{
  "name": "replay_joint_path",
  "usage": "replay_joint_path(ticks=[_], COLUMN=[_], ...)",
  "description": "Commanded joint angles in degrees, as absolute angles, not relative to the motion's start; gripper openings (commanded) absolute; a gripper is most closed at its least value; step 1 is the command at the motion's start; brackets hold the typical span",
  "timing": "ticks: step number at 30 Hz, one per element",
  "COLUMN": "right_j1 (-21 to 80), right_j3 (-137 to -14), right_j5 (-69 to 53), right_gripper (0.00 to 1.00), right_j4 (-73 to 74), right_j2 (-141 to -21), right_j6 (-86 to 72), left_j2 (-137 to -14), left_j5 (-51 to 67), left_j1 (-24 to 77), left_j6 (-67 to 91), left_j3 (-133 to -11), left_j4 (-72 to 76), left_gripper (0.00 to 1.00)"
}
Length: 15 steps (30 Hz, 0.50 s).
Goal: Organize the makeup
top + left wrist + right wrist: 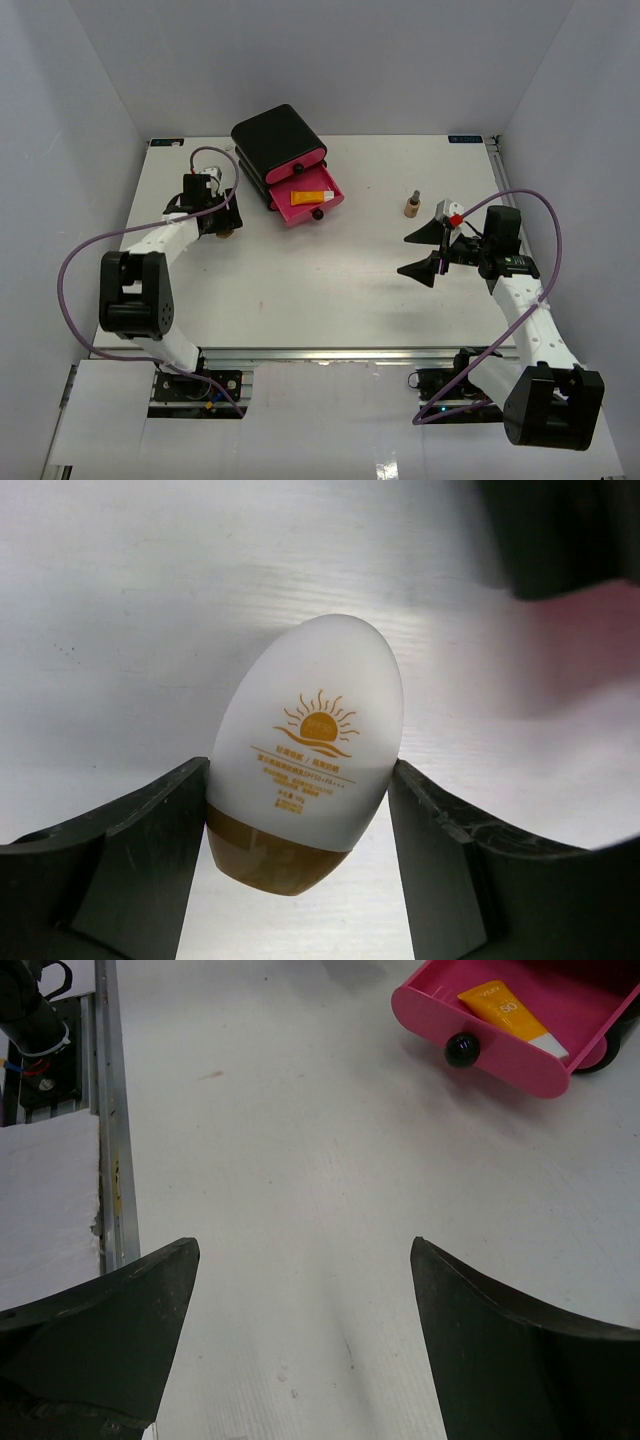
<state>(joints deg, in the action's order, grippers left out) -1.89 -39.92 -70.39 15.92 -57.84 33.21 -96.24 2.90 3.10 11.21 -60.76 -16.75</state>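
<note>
White egg-shaped plastic makeup bottle with tan cap (310, 740), likely light, stiff and slick, is clamped at its flanks in the left gripper (300, 765); right gripper (303, 1243) gapes empty

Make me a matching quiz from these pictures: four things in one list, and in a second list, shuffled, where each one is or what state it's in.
Things:
1. orange tube
2. small tan bottle
3. white egg-shaped bottle
4. right gripper

Places or states:
A. clamped in the left gripper
B. open, holding nothing
C. lying in the open pink drawer
D. standing on the table, to the right of the black box in the top view

Pairs: 1-C, 2-D, 3-A, 4-B
</note>
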Motion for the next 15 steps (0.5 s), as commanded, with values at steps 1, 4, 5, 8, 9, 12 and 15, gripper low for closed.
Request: replay_joint_path(ticks=[1,4,5,8,9,12,15], right_j1=[-2.32,-2.37,-2.37,-2.38,-2.42,-2.60,-2.84], right_j3=[-40.61,-40.52,-40.52,-40.51,-40.47,-40.43,-40.34], right_j5=[-72.60,-72.60,-72.56,-72.34,-72.33,-72.19,-72.16], right_gripper=[0.92,0.92,0.92,0.92,0.92,0.92,0.92], right_j4=[14.50,14.43,14.41,14.42,14.46,14.50,14.50], right_j2=[-56.87,-56.97,-57.06,-57.40,-57.44,-57.62,-57.71], right_j6=[32.78,32.87,32.87,32.97,33.01,33.05,33.13], left_j2=[-83.08,-78.62,-77.79,-76.73,-77.07,-78.73,-81.52], left_j5=[7.77,8.32,7.92,5.53,4.35,-0.03,-4.51], left_j1=[5.75,9.96,12.36,18.57,20.29,25.03,29.46], left_j6=[13.97,13.00,12.16,9.51,8.78,4.62,-0.12], left_j3=[-57.66,-56.53,-56.79,-58.52,-59.58,-62.78,-66.80], left_j4=[-13.96,-13.96,-14.01,-14.72,-14.91,-15.70,-16.15], left_gripper=[0.23,0.23,0.23,0.23,0.22,0.22,0.22])
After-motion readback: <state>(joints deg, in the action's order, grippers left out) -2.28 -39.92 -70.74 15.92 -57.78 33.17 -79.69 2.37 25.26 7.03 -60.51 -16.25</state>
